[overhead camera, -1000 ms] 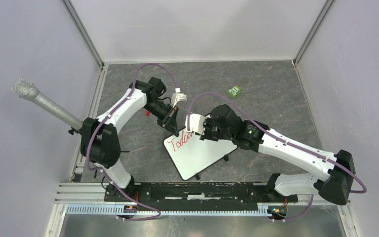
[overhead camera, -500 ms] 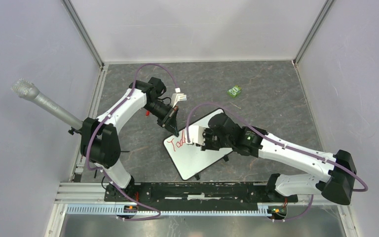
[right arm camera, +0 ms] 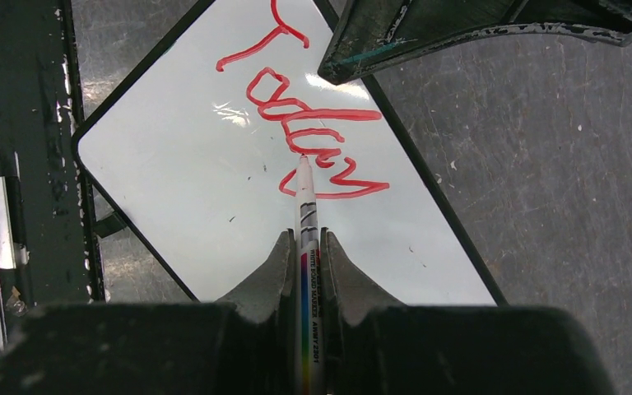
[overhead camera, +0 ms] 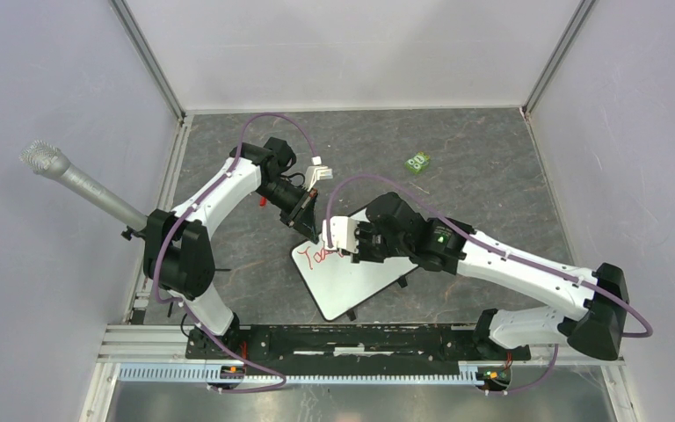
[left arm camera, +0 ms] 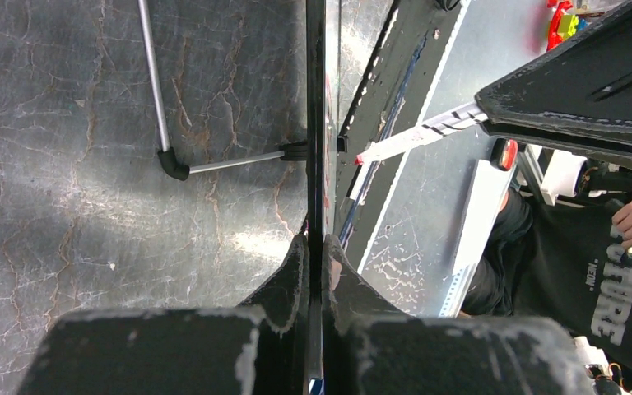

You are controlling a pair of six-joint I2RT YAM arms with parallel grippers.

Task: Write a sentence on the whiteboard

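Note:
The whiteboard (overhead camera: 360,277) lies tilted on the dark table, and my left gripper (overhead camera: 310,225) is shut on its far-left rim. In the left wrist view the board (left arm camera: 315,99) runs edge-on between the left gripper's (left arm camera: 315,243) closed fingers. My right gripper (right arm camera: 304,240) is shut on a white marker (right arm camera: 306,216), whose tip touches the board (right arm camera: 189,189) at the end of the red word "Today". That word is all of the sentence (right arm camera: 304,132) that shows. From above, the right gripper (overhead camera: 344,242) hovers over the red writing (overhead camera: 318,256).
A small green object (overhead camera: 418,162) lies on the table at the back right. A grey microphone (overhead camera: 70,176) juts in from the left wall. The board's thin metal leg (left arm camera: 173,164) rests on the table. A person (left arm camera: 617,247) sits beyond the near rail.
My right gripper has moved with the marker toward the near left across the board, onto the end of the red word. The left gripper and the board have stayed put.

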